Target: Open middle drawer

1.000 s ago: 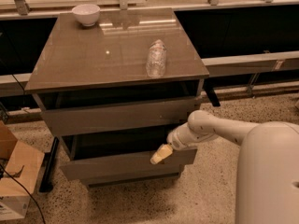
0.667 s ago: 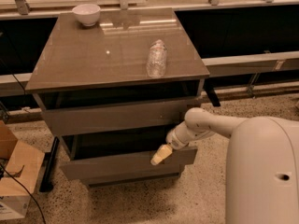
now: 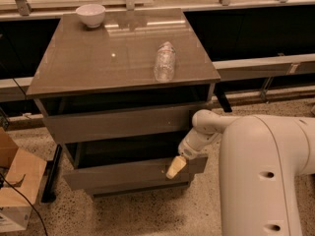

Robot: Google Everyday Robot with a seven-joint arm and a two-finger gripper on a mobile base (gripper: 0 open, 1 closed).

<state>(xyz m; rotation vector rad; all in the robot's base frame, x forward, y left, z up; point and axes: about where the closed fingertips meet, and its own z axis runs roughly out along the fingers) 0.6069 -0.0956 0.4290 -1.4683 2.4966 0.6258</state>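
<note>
The middle drawer (image 3: pixel 123 175) is the lower wide grey-brown front with a tiny pale speck. It stands pulled out a little, with a dark gap above it. Another drawer front (image 3: pixel 118 124) sits above it under the glossy cabinet top (image 3: pixel 98 58). The bottom drawer is mostly hidden below, showing only as a dark strip. My gripper (image 3: pixel 176 167), with a cream tip, is at the right part of the middle drawer's front, at its upper edge. My white arm (image 3: pixel 256 171) reaches in from the right.
A clear plastic bottle (image 3: pixel 165 61) lies on the cabinet top, and a white bowl (image 3: pixel 90 14) stands at its back left. A cardboard box (image 3: pixel 15 191) with a black cable sits on the floor at the left. A rail and a dark wall run behind the cabinet.
My gripper stays at the right part of the middle drawer's front. More of my white arm fills the right side. The drawer's position looks much the same.
</note>
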